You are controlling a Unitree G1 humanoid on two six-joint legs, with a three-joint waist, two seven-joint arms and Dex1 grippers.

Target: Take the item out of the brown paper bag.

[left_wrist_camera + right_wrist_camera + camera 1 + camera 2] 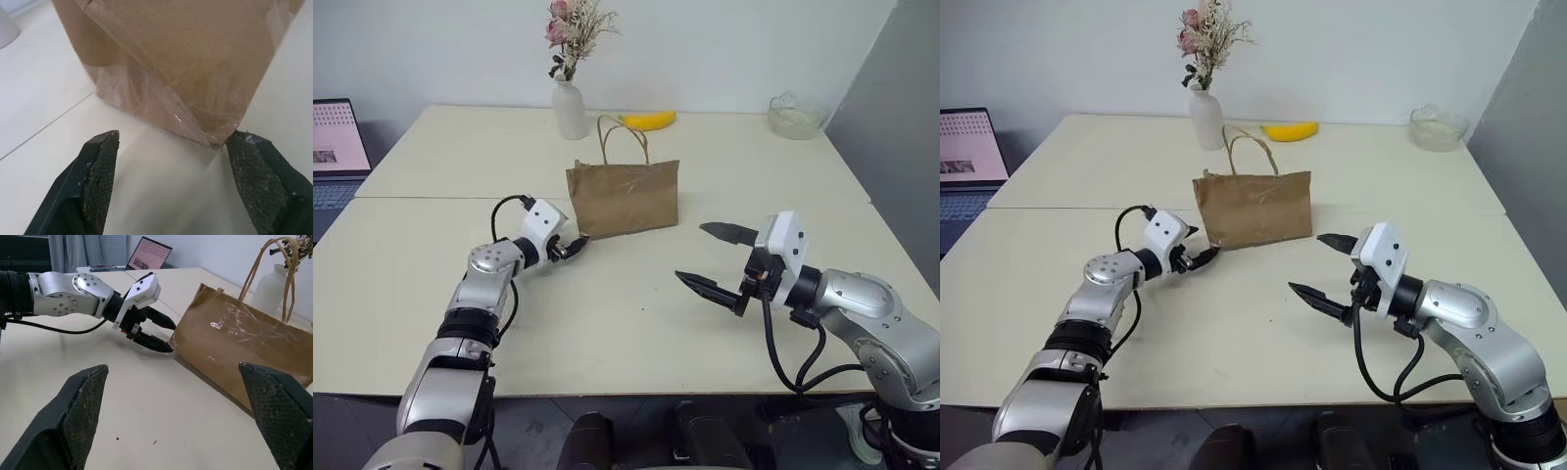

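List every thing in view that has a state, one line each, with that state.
brown paper bag: upright on the table, handles up, not gripped.
left claw: open, at the bag's lower left corner, holding nothing.
right claw: open wide, empty, apart from the bag.
banana: lying on the table behind the bag.
vase: upright, holding flowers.
laptop: open, screen lit.
glass bowl: upright at the far corner.

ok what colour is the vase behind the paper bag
White, a plain matte bottle-shaped vase holding dried pink and cream flowers. It shows best in the left eye view.
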